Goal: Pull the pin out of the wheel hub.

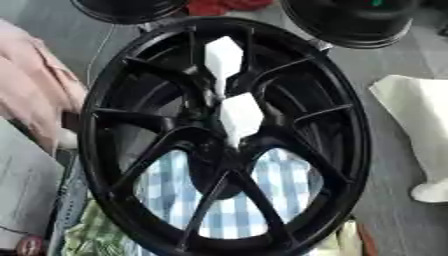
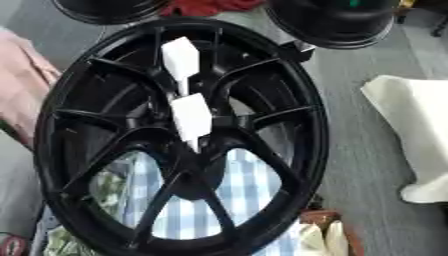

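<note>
Neither the left hand nor the right hand shows in the left eye view or the right eye view. No arm or wrist comes in from the left edge, the right edge, the upper corners or the lower corners of the frame, so the pose and the state of the fingers cannot be told.
</note>
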{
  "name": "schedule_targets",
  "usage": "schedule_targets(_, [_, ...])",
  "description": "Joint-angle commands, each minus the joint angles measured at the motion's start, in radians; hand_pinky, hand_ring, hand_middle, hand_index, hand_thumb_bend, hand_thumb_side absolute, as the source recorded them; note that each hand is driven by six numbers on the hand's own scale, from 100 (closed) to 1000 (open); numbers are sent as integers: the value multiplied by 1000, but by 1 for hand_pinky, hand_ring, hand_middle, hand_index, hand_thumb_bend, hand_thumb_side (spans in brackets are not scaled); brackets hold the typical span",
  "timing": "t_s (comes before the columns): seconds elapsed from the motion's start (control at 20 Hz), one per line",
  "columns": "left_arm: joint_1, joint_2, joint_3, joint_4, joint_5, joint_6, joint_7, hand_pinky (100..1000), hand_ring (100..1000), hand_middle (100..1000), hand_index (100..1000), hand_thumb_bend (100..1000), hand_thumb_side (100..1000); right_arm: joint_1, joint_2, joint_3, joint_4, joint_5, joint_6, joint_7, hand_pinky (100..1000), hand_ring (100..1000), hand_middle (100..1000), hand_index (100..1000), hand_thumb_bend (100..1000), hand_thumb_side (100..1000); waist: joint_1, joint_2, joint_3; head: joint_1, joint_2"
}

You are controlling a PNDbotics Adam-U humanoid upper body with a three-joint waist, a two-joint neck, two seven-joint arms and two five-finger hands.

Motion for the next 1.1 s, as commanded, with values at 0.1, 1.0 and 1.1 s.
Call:
schedule_targets(0.1, [2, 35, 2, -20, -5, -1, -2, 759, 676, 671, 797, 119, 695, -100, -22, 44, 52, 7, -7, 61, 826, 852, 833, 760, 100, 281, -3, -14, 13, -34, -6])
schedule_targets(1.0, [-1, 57, -2, -20, -11, -8, -6, 758, 674, 669, 798, 113, 695, -331, 107, 265, -141, 146, 115, 430, 826, 850, 842, 782, 100, 374, -34, 6, 102, -125, -26])
schedule_targets(1.1, [-3, 56, -2, -20, -11, -7, -7, 758, 674, 669, 798, 113, 695, -329, 101, 279, -174, 154, 130, 530, 824, 842, 834, 780, 100, 402, -37, 9, 109, -132, -33])
